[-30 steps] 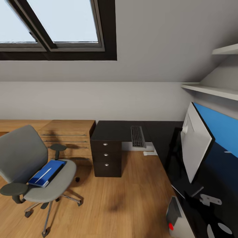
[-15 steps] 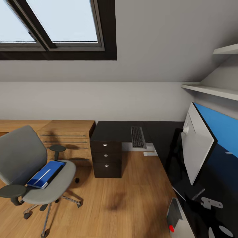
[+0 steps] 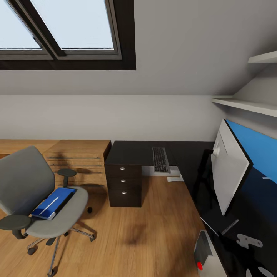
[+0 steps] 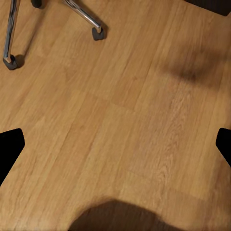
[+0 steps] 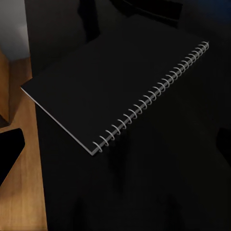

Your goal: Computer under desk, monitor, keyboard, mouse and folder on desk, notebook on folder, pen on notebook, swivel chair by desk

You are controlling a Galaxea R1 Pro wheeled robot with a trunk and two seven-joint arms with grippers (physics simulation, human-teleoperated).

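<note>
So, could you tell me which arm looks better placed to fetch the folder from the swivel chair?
Probably the left: the folder lies on the swivel chair on the robot's left, and the left wrist camera sees the chair's castors close by.

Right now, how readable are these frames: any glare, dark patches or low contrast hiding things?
Head view: evenly lit; the glossy desk mirrors the monitor, cluttering its right part. Right wrist view: very dark, the black notebook on the black top is told mainly by its pale spiral and page edge. Left wrist view: sharp wood floor, soft dark shadow patches, chair castors crisp.
</note>
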